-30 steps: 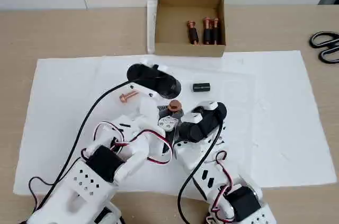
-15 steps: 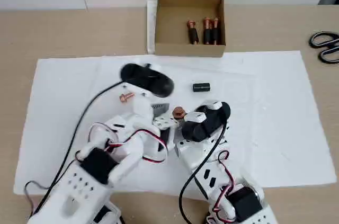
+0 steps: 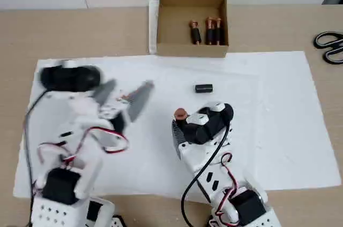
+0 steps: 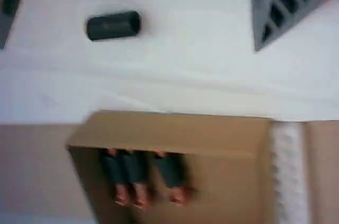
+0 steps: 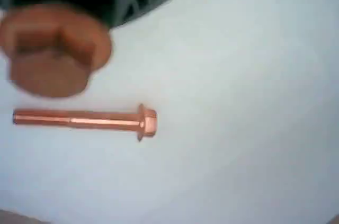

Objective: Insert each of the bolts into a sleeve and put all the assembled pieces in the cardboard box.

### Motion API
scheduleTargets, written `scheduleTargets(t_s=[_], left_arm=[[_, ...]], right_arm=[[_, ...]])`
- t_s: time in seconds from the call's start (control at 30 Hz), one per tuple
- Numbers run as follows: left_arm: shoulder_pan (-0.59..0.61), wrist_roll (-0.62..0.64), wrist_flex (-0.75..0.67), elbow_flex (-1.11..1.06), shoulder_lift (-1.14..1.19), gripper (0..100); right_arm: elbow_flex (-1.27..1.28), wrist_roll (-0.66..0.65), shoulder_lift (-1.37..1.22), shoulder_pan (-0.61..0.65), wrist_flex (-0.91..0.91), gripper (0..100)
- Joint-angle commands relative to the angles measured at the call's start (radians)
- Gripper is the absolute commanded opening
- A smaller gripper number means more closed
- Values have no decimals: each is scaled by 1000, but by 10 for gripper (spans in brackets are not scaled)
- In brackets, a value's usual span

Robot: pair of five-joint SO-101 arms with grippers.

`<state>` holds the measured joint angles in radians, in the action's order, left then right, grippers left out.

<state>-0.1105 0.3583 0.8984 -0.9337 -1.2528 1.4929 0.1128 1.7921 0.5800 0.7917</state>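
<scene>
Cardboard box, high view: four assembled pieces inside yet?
No, the cardboard box holds three assembled pieces, and one black sleeve lies loose on the white sheet.

In the cardboard box (image 3: 167, 23), at the sheet's (image 3: 278, 130) far edge: three assembled pieces (image 3: 208, 31). On the sheet: sleeve (image 3: 203, 88), bolt (image 5: 85, 119) left of it.

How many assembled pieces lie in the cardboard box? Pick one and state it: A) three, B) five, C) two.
A: three assembled pieces lie side by side, copper heads showing, on the floor of the cardboard box.
</scene>
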Motion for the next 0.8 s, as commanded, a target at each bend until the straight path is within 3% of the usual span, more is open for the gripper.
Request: scheduleTargets(t_s=[0.0,0.1,0.23,0.33,0.47,0.6,0.77], left_arm=[[186,5,3,-33,-38,283],[288,3,28,-74,-55,283],[304,3,61,-96,-66,283],[305,3,61,-87,-66,283],[305,3,61,-94,-66,283],[302,5,60,-94,-66,283],[302,6,60,-96,-66,283]], right_arm=[[-11,3,5,-53,-24,4],[-21,3,5,-122,-18,4],[-34,-3,2,-309,15,4],[-72,-78,2,-446,27,4],[-198,-186,-79,-503,27,4],[-468,-219,-369,-512,27,4],[-928,-213,-918,-506,16,4]])
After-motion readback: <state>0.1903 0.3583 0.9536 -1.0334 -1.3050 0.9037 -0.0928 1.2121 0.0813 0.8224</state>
